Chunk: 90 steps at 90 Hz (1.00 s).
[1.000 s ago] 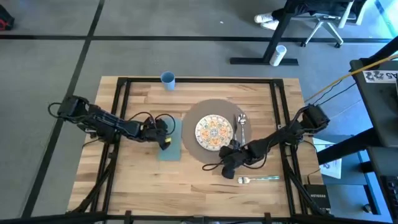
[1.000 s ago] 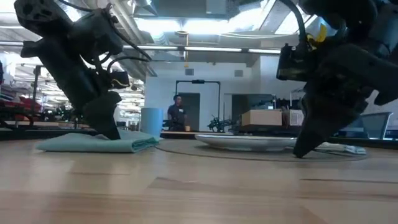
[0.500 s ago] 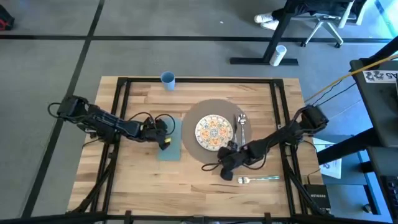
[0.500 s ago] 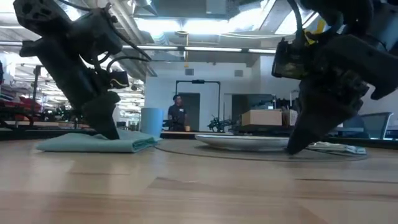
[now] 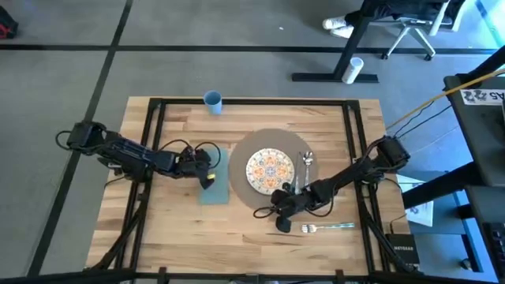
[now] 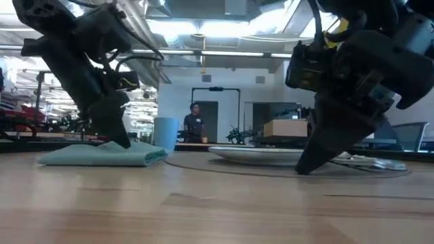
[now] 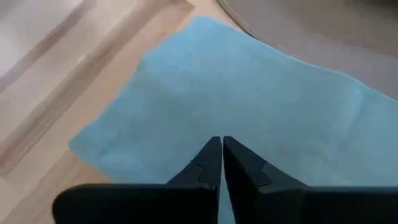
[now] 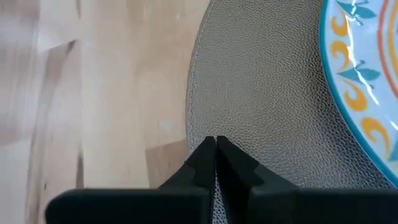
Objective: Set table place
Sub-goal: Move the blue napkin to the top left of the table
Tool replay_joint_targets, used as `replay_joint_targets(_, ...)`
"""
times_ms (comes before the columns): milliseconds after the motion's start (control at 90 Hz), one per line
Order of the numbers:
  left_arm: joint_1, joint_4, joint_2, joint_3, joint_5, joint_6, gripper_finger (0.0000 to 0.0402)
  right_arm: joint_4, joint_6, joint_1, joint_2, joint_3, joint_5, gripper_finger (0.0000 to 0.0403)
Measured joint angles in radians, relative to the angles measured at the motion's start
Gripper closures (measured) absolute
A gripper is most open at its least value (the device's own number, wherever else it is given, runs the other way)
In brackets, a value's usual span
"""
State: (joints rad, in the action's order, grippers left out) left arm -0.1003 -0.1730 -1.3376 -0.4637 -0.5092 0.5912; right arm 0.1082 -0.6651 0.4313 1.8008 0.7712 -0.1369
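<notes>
The round grey-brown placemat (image 5: pixel 246 189) lies flat on the table (image 5: pixel 173 229), right of centre. On it sit a patterned plate (image 5: pixel 271 171) and a spoon (image 5: pixel 304 163). My right gripper (image 5: pixel 278 208) is shut, its tips down on the mat's near rim. A long teal napkin (image 5: pixel 216 188) lies flat on the wood, left of the mat. My left gripper (image 5: pixel 209 177) is shut, its tips down on the napkin. My left gripper rests its shut fingertips (image 7: pixel 221 144) on the napkin's top face (image 7: pixel 249 112), about midway along the cloth. The fingers slant down from the table's left. The napkin lies flat under them. My right gripper sets its shut fingertips (image 8: pixel 215 144) on the placemat's near rim (image 8: pixel 205 118), just inside the edge. The fingers slant down from the table's right and near side. The mat stays flat on the table, with the plate on it.
A fork (image 5: pixel 327 228) lies on the wood near the front right, just past my right gripper. A blue cup (image 5: pixel 213 100) stands at the far edge. The near left of the table is bare wood. A person (image 6: pixel 194 122) stands far off in the room.
My right gripper has gone toward the table's left along the mat's near rim, staying shut. The placemat has turned and slid a little with it: the plate has shifted slightly left and the spoon now lies slanted, its handle end swung toward the left.
</notes>
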Motion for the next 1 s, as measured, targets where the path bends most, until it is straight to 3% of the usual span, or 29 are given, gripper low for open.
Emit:
replay_joint_targets(411, 0.062, 0.064, 0.0, 0.0, 0.039, -0.096, 0.0402, 0.002, 0.002, 0.0, 0.001, -0.001, 0.01, 0.0403)
replay_joint_targets(1000, 0.096, 0.059, 0.0, 0.0, 0.058, -0.106, 0.0402, 0.012, 0.019, 0.0, 0.002, -0.002, 0.022, 0.0403)
